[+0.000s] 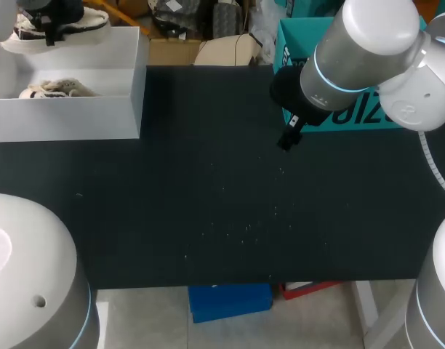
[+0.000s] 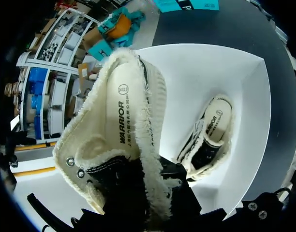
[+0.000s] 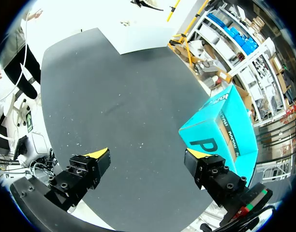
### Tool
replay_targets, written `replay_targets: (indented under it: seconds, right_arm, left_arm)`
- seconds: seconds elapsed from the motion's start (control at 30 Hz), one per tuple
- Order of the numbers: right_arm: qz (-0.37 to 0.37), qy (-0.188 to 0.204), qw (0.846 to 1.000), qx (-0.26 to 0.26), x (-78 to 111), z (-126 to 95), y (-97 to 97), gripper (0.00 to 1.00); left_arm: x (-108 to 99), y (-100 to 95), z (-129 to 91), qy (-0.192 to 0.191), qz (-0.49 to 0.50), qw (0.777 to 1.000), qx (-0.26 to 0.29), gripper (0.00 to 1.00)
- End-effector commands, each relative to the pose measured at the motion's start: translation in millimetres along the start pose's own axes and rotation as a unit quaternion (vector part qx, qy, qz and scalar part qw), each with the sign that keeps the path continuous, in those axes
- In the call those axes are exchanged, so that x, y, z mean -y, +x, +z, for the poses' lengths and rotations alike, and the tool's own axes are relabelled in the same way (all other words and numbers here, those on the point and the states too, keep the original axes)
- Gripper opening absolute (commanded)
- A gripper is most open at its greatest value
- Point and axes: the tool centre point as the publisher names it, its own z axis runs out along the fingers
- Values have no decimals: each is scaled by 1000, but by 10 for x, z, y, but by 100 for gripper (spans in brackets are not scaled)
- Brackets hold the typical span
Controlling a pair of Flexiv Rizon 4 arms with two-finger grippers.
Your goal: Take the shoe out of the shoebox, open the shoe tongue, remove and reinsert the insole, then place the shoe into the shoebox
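The shoe hangs over the white shoebox, clamped in the left claw. Its long axis runs out from the claw, heel end far. Only the left wrist view shows its insole. A second shoe lies inside the shoebox. The right claw is spread over the bench.

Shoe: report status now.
Left tool shut on shoe, held above shoebox. Second shoe inside. Right tool open, empty. No obstruction seen.
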Motion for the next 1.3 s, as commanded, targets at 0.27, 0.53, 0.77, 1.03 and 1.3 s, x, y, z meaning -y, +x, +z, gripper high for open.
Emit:
replay_targets:
  seconds: [0.27, 0.53, 0.77, 1.03, 1.3]
  right_arm:
    - [0, 0, 1000, 0, -4, 7, 6, 100]
    - [0, 0, 1000, 0, -4, 7, 6, 100]
    - [0, 0, 1000, 0, -4, 7, 6, 100]
    - [0, 0, 1000, 0, -4, 7, 6, 100]
    - [0, 0, 1000, 0, -4, 7, 6, 100]
  left_arm:
    - [-167, -91, 696, 4, 64, 997, -40, 0]
    - [-171, 63, 947, -1, 100, 994, -55, 0]
    - [-78, 181, 1046, 2, 113, 992, -57, 0]
    - [-58, 329, 1229, -1, 106, 992, -73, 0]
    - [5, 390, 1265, 14, 114, 990, -88, 100]
